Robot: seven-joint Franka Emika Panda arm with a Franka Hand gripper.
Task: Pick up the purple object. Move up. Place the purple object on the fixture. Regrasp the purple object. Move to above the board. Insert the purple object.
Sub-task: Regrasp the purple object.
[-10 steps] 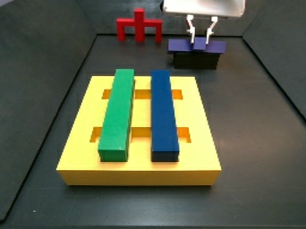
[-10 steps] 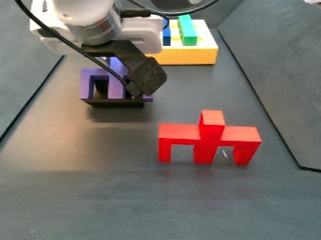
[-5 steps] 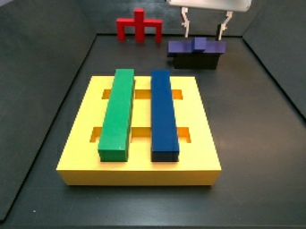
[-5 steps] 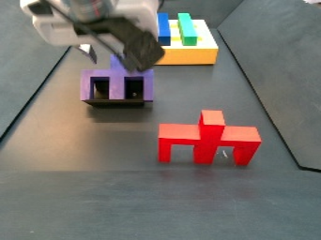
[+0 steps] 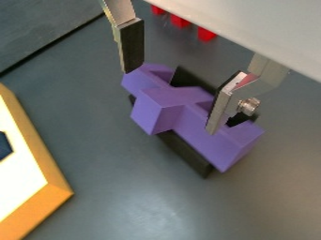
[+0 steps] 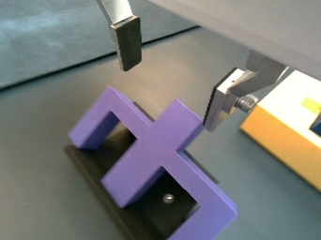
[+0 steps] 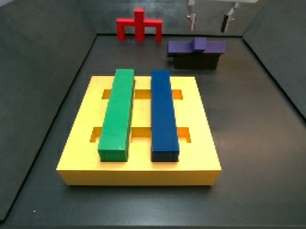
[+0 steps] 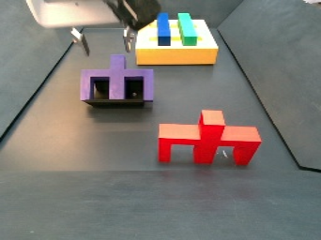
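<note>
The purple object [image 7: 195, 46] [image 8: 116, 84] lies on the black fixture [image 7: 195, 62] [image 8: 115, 102], prongs showing in both wrist views [image 5: 175, 105] [image 6: 150, 161]. My gripper [image 7: 208, 20] [image 8: 104, 39] hangs open straight above it, holding nothing. In both wrist views the gripper [image 5: 174, 98] [image 6: 171, 94] has one silver finger [image 5: 130, 42] [image 6: 126, 45] on each side of the piece, clear of it. The yellow board [image 7: 84, 134] [image 8: 175, 53] with its green bar [image 7: 116, 112] and blue bar [image 7: 164, 112] lies away from the fixture.
A red pronged piece [image 7: 140, 27] [image 8: 207, 139] stands on the dark floor near the fixture. Dark walls ring the work area. A corner of the board [image 5: 19, 178] [image 6: 288, 112] shows in both wrist views.
The gripper has let go of the purple object and risen straight up; the piece stays on the fixture.
</note>
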